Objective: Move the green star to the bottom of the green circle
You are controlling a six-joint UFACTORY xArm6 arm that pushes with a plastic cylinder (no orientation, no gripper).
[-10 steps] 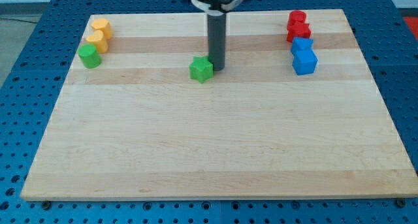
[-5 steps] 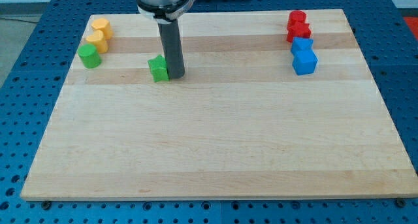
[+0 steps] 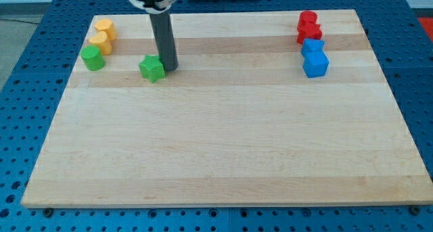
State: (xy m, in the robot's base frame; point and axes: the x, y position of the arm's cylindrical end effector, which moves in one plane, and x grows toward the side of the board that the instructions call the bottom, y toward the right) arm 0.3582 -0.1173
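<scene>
Centrally, toward the far left of the wooden board (image 3: 223, 144), my tip (image 3: 168, 70) rests against the right side of the green star (image 3: 152, 68). No jaws exist on this arm; it ends in a plain dark rod, upright. Well to the left of the star stands the green circle (image 3: 93, 57), with two yellow blocks (image 3: 102, 34) just beyond it at the far left corner. At the far right, two red blocks (image 3: 308, 27) sit touching two blue blocks (image 3: 314, 57), the blue pair nearer. Around the board lies a blue perforated table (image 3: 27, 90).
</scene>
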